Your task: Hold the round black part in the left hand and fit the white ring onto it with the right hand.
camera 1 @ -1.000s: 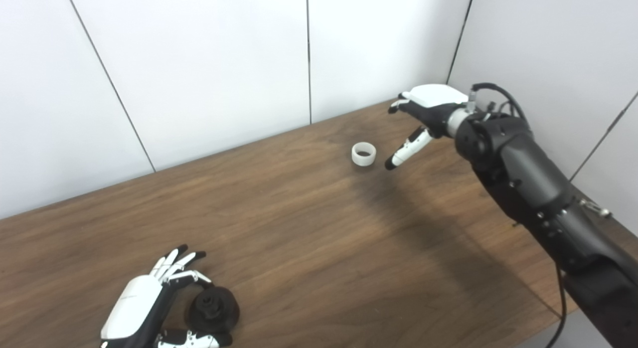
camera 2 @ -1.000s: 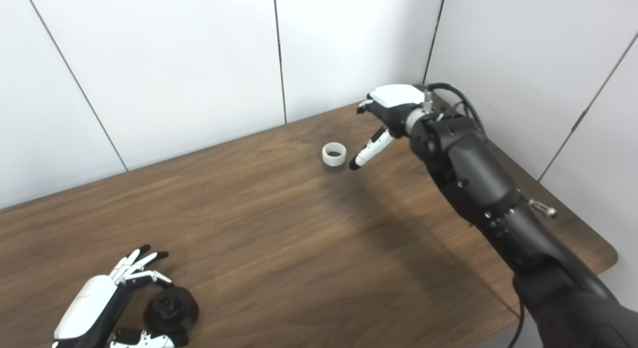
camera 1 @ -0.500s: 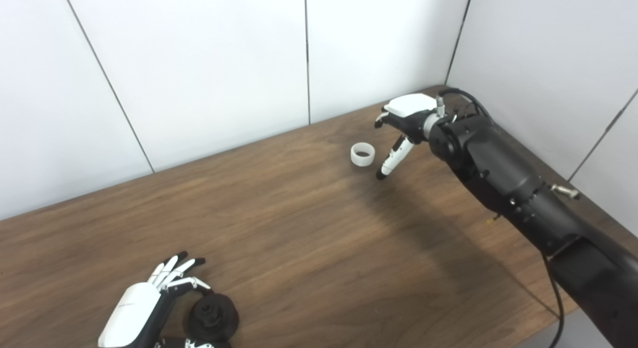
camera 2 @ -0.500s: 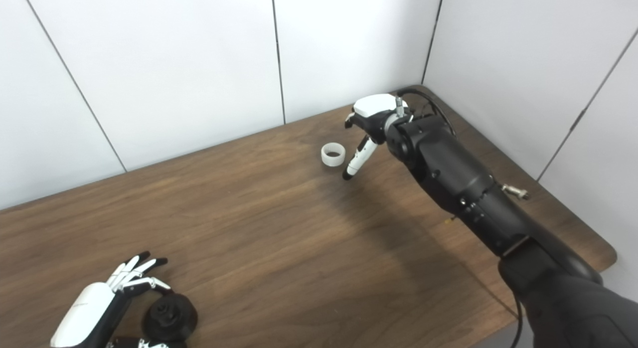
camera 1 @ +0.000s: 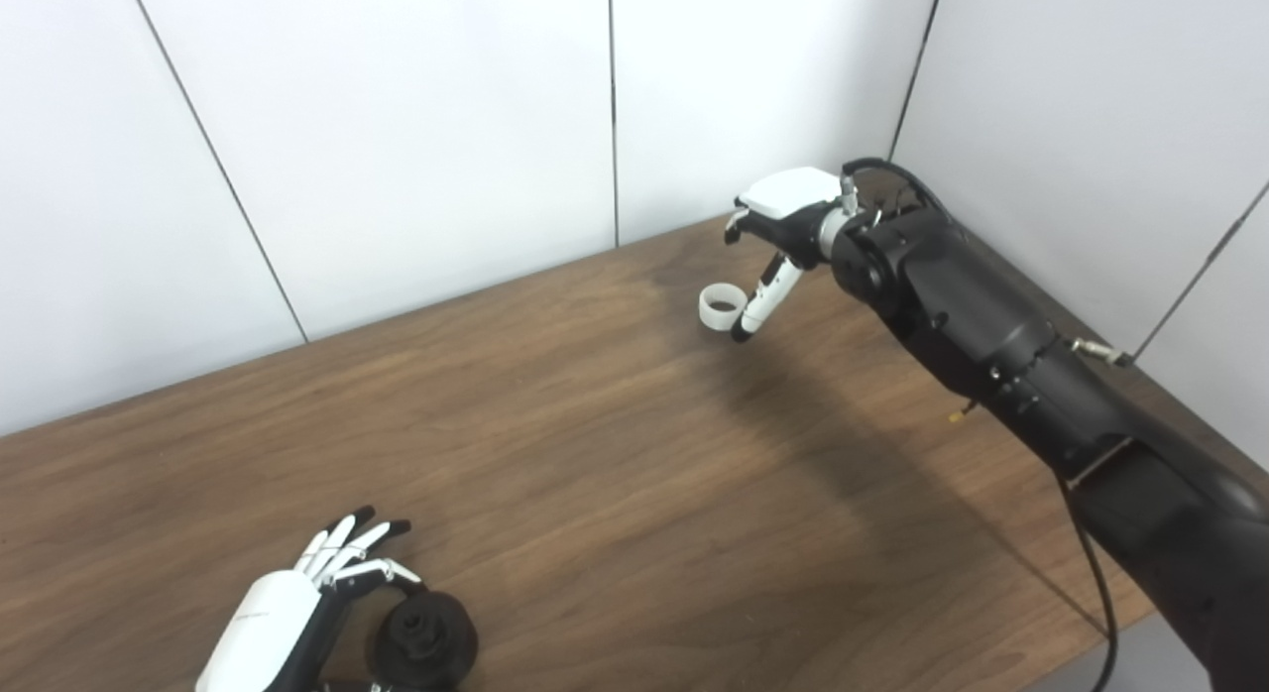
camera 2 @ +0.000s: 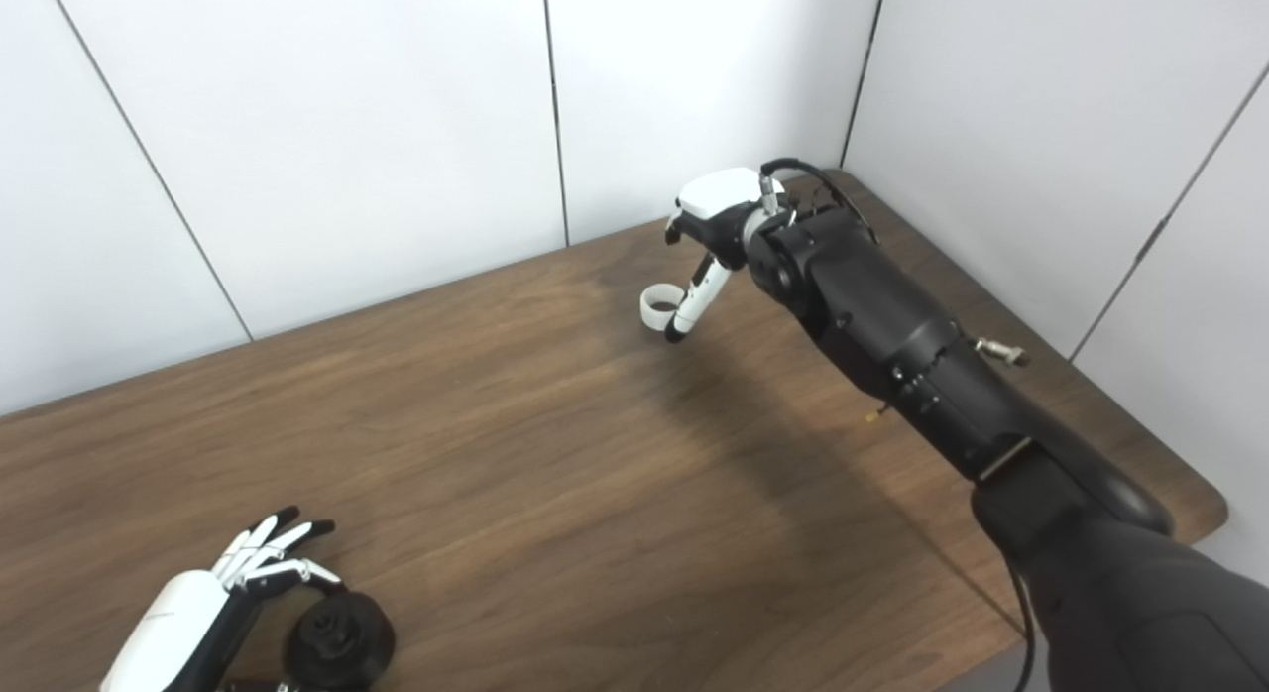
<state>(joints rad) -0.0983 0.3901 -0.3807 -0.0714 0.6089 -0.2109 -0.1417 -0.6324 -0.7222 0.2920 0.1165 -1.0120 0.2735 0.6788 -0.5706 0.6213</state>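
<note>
While the wooden table [camera 1: 595,454] runs wide and bare through its middle in the left eye view, its far edge meets the white wall panels [camera 1: 416,127] and its right end tucks into the corner. Near that far right corner the right hand [camera 1: 783,226] hangs over the white ring [camera 1: 720,307], fingers spread apart and holding nothing; one downward finger sits just beside the ring's right wall, and I cannot tell whether it touches. At the near left edge the left hand [camera 1: 288,623] curls loosely around the round black part [camera 1: 424,640], which it holds.

From the right eye view, the table's rounded near right corner shows, with open wood between the two hands. Its fingers [camera 2: 266,553] fan out above the part, and the hand holds it.
</note>
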